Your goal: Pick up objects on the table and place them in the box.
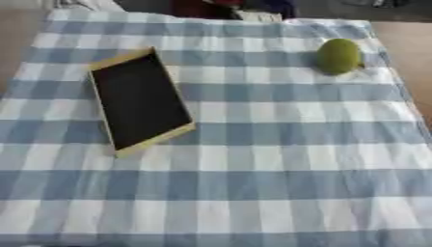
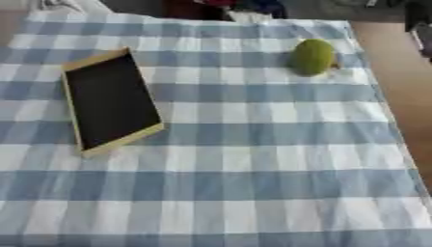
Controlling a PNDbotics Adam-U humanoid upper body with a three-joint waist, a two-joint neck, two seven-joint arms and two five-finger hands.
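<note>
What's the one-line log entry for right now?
hands: right just in view at right edge | green fruit: far right on checked cloth, untouched | box: left, dark inside, nothing visible in it | stage: pick not started

Blue-and-white checked tablecloth [image 1: 278,159], tan-rimmed box [image 1: 140,100] with black inside, yellow-green fruit [image 1: 339,56]

Blurred dark shapes [image 1: 228,8] beyond the tablecloth's [image 1: 253,193] far edge, unidentifiable.

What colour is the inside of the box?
Black inside the box, with a pale yellowish rim; clearest in the left eye view.
</note>
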